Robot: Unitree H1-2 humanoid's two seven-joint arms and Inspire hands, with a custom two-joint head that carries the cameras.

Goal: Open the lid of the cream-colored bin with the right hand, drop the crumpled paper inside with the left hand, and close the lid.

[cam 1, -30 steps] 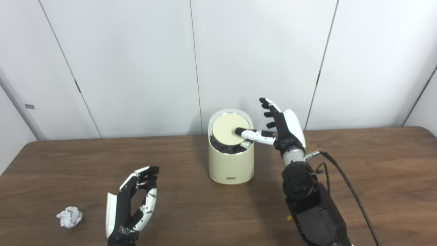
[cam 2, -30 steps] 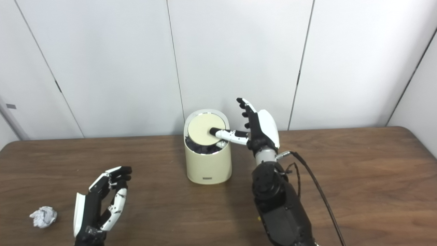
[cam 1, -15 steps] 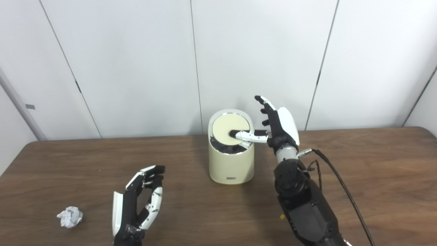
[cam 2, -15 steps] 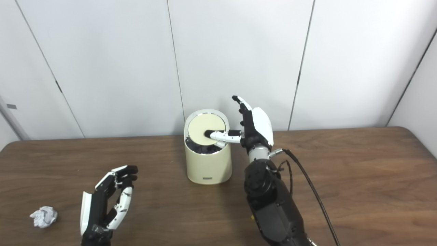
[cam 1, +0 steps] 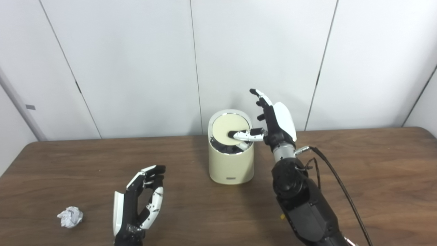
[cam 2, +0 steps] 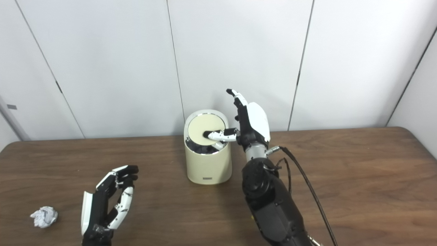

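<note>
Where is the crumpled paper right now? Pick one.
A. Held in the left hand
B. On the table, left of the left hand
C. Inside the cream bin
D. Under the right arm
B: the crumpled paper lies on the table apart from the left hand, which is open and holds nothing, while the right hand presses a finger on the bin's lid.
</note>
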